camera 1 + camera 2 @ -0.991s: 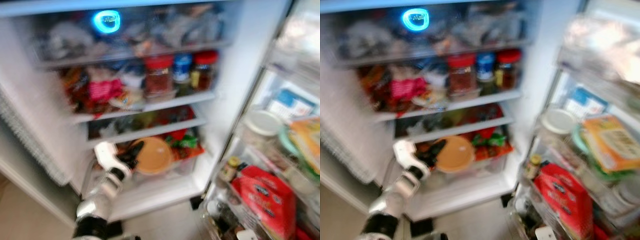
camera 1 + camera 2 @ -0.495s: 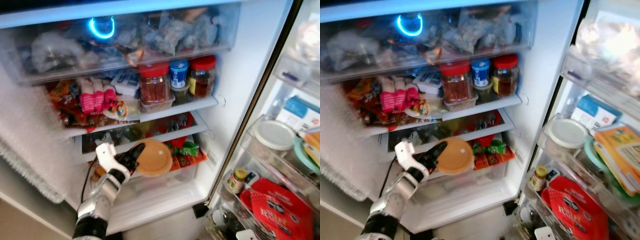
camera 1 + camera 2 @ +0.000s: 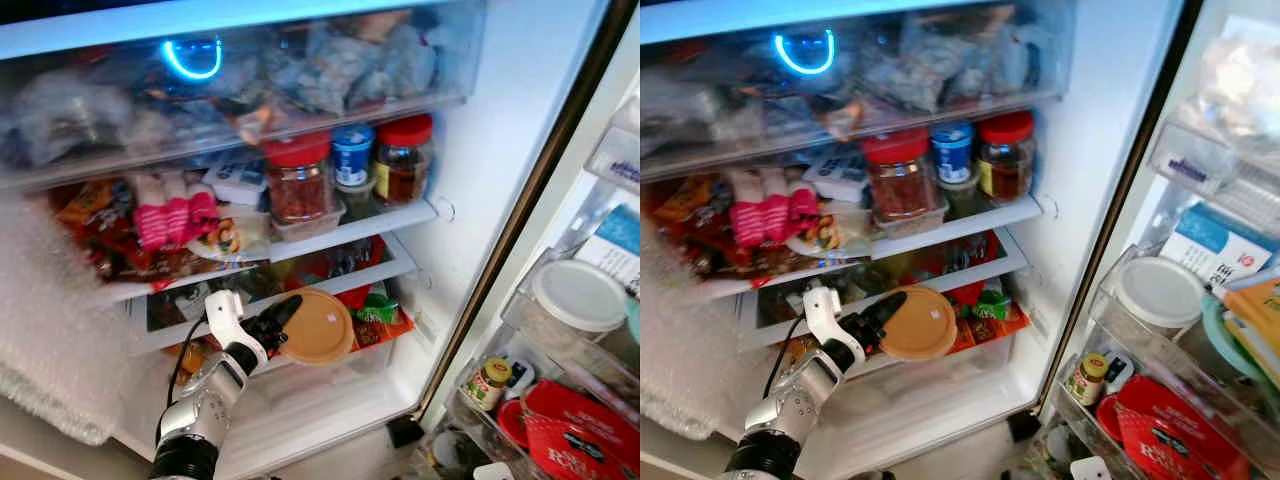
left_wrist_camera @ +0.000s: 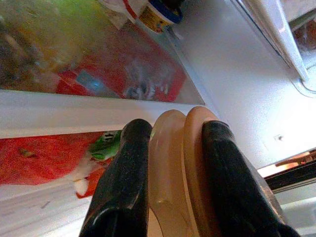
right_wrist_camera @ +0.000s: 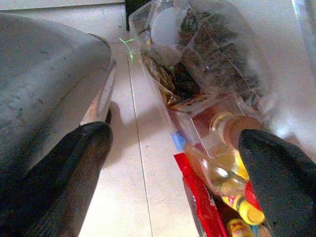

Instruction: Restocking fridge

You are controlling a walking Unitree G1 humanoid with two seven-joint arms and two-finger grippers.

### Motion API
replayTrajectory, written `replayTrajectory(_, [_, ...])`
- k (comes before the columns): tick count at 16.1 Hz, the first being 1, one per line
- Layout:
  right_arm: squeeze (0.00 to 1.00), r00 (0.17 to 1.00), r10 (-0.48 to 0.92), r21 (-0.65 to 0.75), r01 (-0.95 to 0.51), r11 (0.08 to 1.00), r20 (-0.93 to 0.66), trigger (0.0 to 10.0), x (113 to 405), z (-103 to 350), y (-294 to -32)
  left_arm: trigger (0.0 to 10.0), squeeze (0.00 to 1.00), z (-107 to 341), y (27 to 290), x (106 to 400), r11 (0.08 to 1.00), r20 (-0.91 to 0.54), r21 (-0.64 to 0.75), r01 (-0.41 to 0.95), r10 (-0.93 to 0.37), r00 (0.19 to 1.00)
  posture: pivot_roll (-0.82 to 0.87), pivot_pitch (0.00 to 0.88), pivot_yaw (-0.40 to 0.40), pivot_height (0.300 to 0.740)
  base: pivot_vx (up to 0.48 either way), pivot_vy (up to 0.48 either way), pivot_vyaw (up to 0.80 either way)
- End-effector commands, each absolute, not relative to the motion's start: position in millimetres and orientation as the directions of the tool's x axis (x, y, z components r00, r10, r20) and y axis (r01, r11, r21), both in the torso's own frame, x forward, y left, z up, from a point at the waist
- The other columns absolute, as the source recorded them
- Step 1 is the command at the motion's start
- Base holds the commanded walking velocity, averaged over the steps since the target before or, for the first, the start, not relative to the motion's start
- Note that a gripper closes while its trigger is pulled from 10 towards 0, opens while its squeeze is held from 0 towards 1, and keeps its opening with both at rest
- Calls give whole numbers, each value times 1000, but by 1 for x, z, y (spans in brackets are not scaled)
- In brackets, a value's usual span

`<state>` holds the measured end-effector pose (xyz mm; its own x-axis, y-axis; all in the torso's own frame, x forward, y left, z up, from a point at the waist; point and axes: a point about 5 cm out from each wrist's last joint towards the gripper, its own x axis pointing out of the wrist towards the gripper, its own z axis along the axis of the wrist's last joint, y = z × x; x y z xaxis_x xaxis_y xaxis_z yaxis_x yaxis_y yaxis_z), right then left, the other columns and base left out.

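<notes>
Your left gripper pinches the tan lidded container before the fridge's lower drawer. Your right gripper (down by the door) gapes wide.

Two red-lidded jars, one blue-lidded tub

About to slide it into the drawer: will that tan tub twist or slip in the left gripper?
The tub is pinched edge-on between the left gripper's fingers, by its rim, so it could pivot if it bumps the shelf. Its plastic looks smooth, so probably slippery. It looks rigid, and probably light if empty; the contents are hidden.
</notes>
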<state>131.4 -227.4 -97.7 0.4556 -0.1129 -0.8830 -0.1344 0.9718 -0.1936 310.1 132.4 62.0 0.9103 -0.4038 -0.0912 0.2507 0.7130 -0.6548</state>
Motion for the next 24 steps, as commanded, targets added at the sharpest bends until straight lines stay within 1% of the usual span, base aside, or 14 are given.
replayTrajectory(1, [0, 448, -76, -161, -156, 975, -891, 10000, 129, -101, -217, 10000, 0, 66, 129, 311, 709, -70, -654, 264, -404, 912, -93, 0, 36, 655, 0, 0, 0])
replayTrajectory(6, [0, 449, -83, -169, -156, 973, -890, 10000, 129, -101, -217, 10000, 0, 68, 131, 311, 688, -46, -684, 242, -372, 927, -100, 0, 36, 655, 0, 0, 0])
replayTrajectory(9, [0, 450, -78, -168, -162, 972, -890, 10000, 129, -101, -217, 10000, 0, 69, 132, 313, 671, -36, -709, 218, -343, 939, -100, 0, 35, 621, 0, 0, 0])
replayTrajectory(11, [0, 460, -79, -164, -148, 975, -884, 10000, 129, -100, -218, 10000, 0, 71, 133, 315, 647, -26, -736, 200, -322, 946, -100, 0, 33, 611, 0, 0, 0])
replayTrajectory(13, [0, 454, -78, -167, -161, 973, -888, 10000, 129, -100, -218, 10000, 0, 71, 133, 316, 651, -24, -732, 203, -323, 946, -96, 0, 30, 611, 0, 0, 0])
replayTrajectory(15, [0, 454, -79, -167, -157, 973, -888, 10000, 129, -100, -218, 10000, 0, 75, 133, 317, 630, 1, -749, 205, -309, 951, -98, 0, 29, 611, 0, 0, 0])
replayTrajectory(17, [0, 459, -81, -167, -149, 975, -885, 10000, 130, -100, -218, 10000, 0, 81, 140, 323, 580, 40, -794, 182, -249, 968, -99, 1, 26, 611, 0, 0, 0])
replayTrajectory(20, [0, 463, -82, -168, -146, 975, -882, 10000, 130, -100, -219, 10000, 0, 81, 144, 330, 569, 22, -811, 141, -211, 977, -98, 1, 25, 611, 0, 0, 0])
replayTrajectory(23, [0, 466, -82, -166, -142, 976, -881, 10000, 131, -99, -218, 10000, 0, 83, 154, 338, 614, 2, -786, 75, -120, 993, -100, 0, 29, 611, 0, 0, 0])
replayTrajectory(24, [0, 467, -81, -165, -142, 976, -881, 10000, 132, -99, -218, 10000, 0, 85, 157, 341, 612, 5, -788, 64, -99, 995, -102, 0, 29, 611, 0, 0, 0])
